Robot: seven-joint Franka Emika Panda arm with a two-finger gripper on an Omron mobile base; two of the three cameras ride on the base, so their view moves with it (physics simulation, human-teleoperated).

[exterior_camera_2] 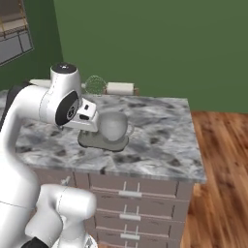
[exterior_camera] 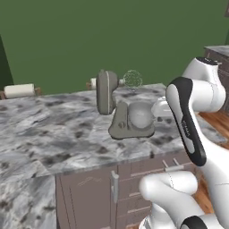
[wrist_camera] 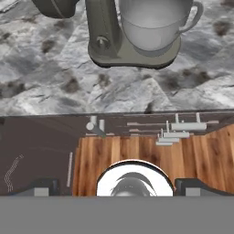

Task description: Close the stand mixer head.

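Note:
The stand mixer head (exterior_camera: 106, 91) is a dull grey-olive oblong, tilted up nearly upright on its column. Its wire whisk (exterior_camera: 132, 78) points out over the silvery bowl (exterior_camera: 141, 115). In the hand view only the head's lower end (wrist_camera: 55, 7) shows, at the top left above the mixer base (wrist_camera: 132, 52). My gripper (wrist_camera: 121, 187) is open, its fingertips (wrist_camera: 45, 187) far apart with nothing between them. My hand (exterior_camera_2: 86, 115) hovers on the near side of the bowl (exterior_camera_2: 112, 126), over the counter's front edge. In the right base view my arm hides the head.
The mixer stands on a marble counter (exterior_camera: 53, 134) with drawers (exterior_camera_2: 131, 193) below its front edge. A white paper-towel roll (exterior_camera: 19, 91) lies at the back. Wooden floor (exterior_camera_2: 223, 160) lies to the right. My own elbow (exterior_camera: 185, 120) crosses close to the mixer.

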